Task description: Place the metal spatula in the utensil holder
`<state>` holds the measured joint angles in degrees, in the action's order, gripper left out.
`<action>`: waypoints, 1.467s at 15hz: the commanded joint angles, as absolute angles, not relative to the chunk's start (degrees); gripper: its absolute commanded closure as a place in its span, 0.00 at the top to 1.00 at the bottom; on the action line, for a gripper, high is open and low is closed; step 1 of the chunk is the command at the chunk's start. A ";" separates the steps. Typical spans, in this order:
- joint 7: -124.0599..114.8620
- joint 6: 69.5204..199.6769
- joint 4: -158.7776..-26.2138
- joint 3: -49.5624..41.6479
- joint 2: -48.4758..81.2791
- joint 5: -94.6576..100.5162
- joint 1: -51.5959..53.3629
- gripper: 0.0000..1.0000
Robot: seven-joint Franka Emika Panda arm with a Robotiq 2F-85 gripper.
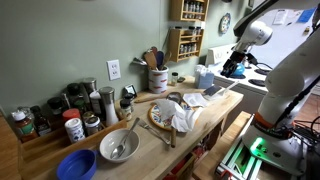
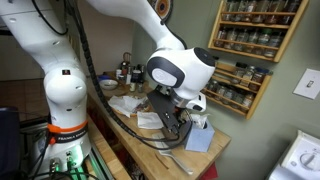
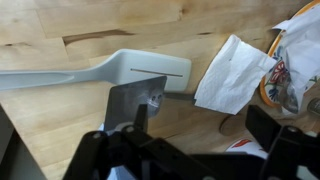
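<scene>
In the wrist view the metal spatula [image 3: 132,100] lies flat on the wooden counter. Its grey blade has a small hole, and its thin shaft runs right towards a white napkin [image 3: 235,72]. My gripper [image 3: 200,122] hovers well above it, open and empty; one finger is at the blade's edge and the other is far to the right. The utensil holder [image 1: 158,79], a cream crock holding brown wooden spoons, stands at the back of the counter by the wall, well away from my gripper [image 1: 232,68]. In an exterior view the gripper [image 2: 184,116] points down at the counter's end.
A white plastic spatula [image 3: 110,70] lies just beyond the metal one. A patterned plate [image 3: 292,70] with napkins sits close by. A white bowl with a spoon [image 1: 118,146], a blue bowl [image 1: 75,165], spice jars [image 1: 70,110] and loose cutlery [image 1: 160,135] fill the counter.
</scene>
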<state>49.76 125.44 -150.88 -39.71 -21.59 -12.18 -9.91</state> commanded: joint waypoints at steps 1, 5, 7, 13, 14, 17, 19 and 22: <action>57.91 122.68 -147.47 -42.01 -15.72 -17.50 -9.15 1.00; 62.86 122.30 -145.56 -41.39 -10.10 -23.27 -9.55 1.00; 64.34 122.90 -144.68 -40.43 -7.41 -26.16 -10.03 1.00; 68.09 122.63 -140.26 -37.06 -0.20 -32.81 -13.71 1.00; 68.68 123.29 -139.61 -36.25 0.84 -33.69 -14.52 1.00; 70.09 123.55 -137.42 -33.78 4.33 -35.55 -17.36 1.00; 71.17 123.53 -135.97 -32.07 6.46 -35.64 -19.53 1.00; 73.06 123.50 -134.00 -29.26 9.24 -36.46 -22.72 1.00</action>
<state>69.95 123.50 -136.47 -32.24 5.34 -34.42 -19.11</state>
